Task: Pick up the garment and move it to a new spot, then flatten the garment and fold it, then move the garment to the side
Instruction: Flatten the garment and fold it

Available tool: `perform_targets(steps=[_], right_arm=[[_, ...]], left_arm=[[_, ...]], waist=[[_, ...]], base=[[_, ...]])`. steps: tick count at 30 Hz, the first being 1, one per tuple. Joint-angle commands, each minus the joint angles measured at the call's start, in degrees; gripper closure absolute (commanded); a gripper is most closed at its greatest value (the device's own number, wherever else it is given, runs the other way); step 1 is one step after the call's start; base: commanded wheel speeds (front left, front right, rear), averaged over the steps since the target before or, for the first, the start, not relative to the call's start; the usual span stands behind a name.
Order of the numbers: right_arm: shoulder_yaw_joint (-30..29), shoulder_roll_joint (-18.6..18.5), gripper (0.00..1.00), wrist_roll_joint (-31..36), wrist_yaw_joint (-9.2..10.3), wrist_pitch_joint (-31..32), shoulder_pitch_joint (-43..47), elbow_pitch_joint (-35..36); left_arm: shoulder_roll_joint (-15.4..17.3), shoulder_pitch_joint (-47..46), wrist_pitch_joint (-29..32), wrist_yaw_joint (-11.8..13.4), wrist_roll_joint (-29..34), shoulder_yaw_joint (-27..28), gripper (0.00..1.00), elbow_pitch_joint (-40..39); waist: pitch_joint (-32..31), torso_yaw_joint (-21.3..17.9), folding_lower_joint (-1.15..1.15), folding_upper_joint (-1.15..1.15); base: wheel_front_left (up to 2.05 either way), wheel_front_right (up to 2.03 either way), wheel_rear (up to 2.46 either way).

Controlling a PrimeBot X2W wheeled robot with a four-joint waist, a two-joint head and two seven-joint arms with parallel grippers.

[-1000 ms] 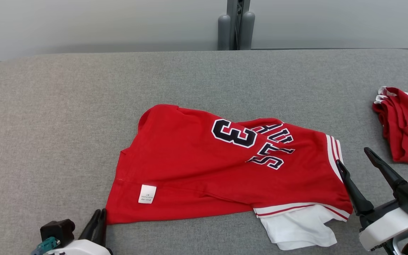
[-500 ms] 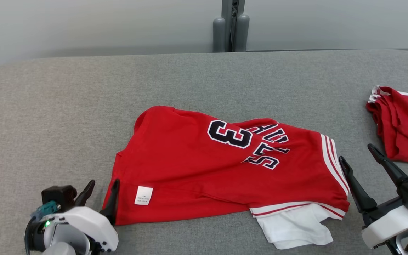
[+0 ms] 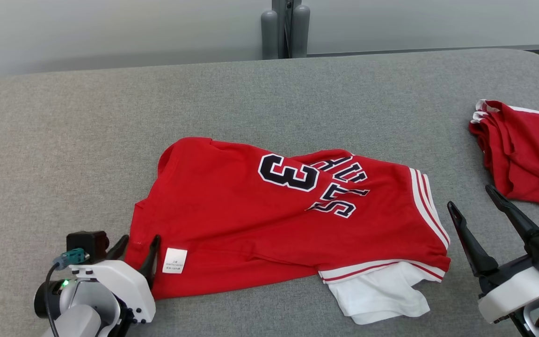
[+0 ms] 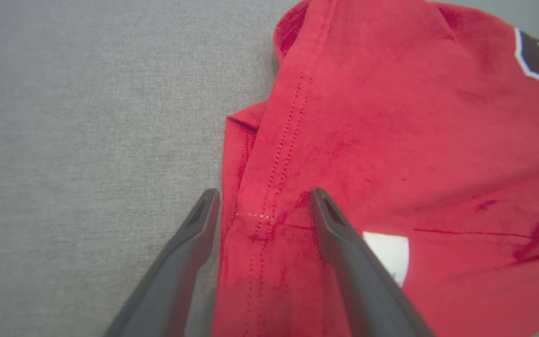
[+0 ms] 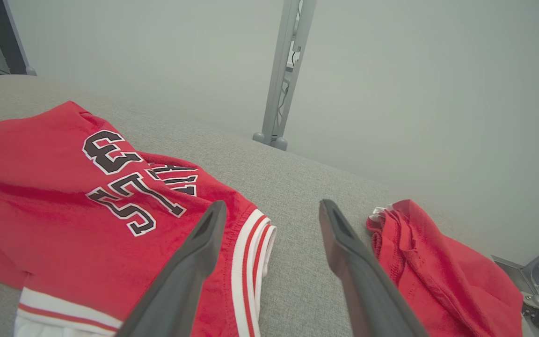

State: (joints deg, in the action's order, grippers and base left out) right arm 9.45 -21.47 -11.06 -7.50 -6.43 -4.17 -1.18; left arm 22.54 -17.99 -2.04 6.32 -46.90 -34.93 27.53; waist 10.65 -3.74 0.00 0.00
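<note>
Garment lay crumpled in the middle of the counter, long axis left-right. Left end effector was wide open, straddling its near-left hem corner. Right end effector was also wide, empty, just beside the striped right edge. Left looked closer for the grab.

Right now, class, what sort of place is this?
Probably a robot lab for garment folding: grey fabric-covered table, red basketball jersey lying on it, grey metal frame post against a bare pale wall.
</note>
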Motion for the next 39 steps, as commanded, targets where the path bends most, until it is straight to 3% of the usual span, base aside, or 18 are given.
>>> perform_targets(steps=[1,2,3,5,7,10,11,13,20,25,39], right_arm=[[-0.29,0.04,0.00,-0.17,0.01,-0.31,-0.28,-0.10],[-0.33,0.14,0.00,-0.08,0.01,-0.33,-0.18,-0.11],[-0.36,0.23,0.00,0.03,0.01,-0.32,-0.10,-0.16],[-0.38,0.46,0.00,0.15,0.01,-0.35,-0.10,-0.21],[-0.46,0.50,0.00,0.15,0.01,-0.45,-0.23,-0.32],[-0.54,0.48,0.00,0.13,0.01,-0.53,-0.20,-0.46],[-0.54,0.48,0.00,0.17,0.02,-0.51,-0.20,-0.48],[-0.50,0.52,0.00,0.17,0.01,-0.52,-0.21,-0.50],[-0.69,0.38,0.00,0.23,0.01,-0.53,0.23,-0.54],[-1.01,0.24,0.00,0.21,0.01,-0.13,1.15,-0.42],[-0.97,0.20,0.00,-0.56,0.01,0.44,3.90,-0.75]], left_arm=[[-0.04,-0.60,-0.02,-0.34,0.27,-0.13,0.35,0.24],[-0.15,-0.61,0.12,-0.35,0.21,-0.24,0.52,0.38],[-0.18,-0.61,0.21,-0.43,0.26,-0.42,0.58,0.54],[-0.15,-0.71,0.09,-0.24,0.69,-0.80,0.84,0.78],[-0.34,-0.71,-0.17,0.08,1.03,-1.17,0.96,0.71],[-0.51,-0.48,-0.51,0.30,1.35,-1.49,0.84,0.03],[-0.52,-0.29,-0.58,0.42,1.47,-1.63,0.85,-0.22],[-0.57,0.09,-0.76,0.48,1.64,-1.88,1.00,-0.79],[-0.36,1.06,-2.95,1.16,1.37,-1.14,1.00,-4.34],[0.03,3.65,-4.85,0.16,-1.99,1.45,1.00,-9.34],[4.62,16.82,-4.17,-0.75,-9.42,4.58,1.00,-23.51]], waist=[[0.01,-0.01,0.00,0.00],[0.01,0.00,0.00,0.00],[0.00,0.01,0.00,0.00],[0.00,0.04,0.00,0.00],[0.01,0.14,0.00,0.00],[-0.07,0.41,0.00,0.00],[-0.12,0.51,0.00,0.00],[-0.20,0.69,0.00,0.00],[-0.91,1.59,0.00,0.00],[-1.68,2.75,0.00,0.00],[-3.05,6.44,0.00,0.00]], base=[[0.00,0.00,0.00],[0.00,0.00,0.00],[0.00,0.00,0.00],[0.00,0.00,0.00],[0.00,0.00,0.00],[0.00,0.00,0.00],[0.00,0.00,0.00],[0.00,0.00,0.00],[0.00,0.00,0.00],[0.00,0.00,0.00],[0.00,0.00,0.00]])
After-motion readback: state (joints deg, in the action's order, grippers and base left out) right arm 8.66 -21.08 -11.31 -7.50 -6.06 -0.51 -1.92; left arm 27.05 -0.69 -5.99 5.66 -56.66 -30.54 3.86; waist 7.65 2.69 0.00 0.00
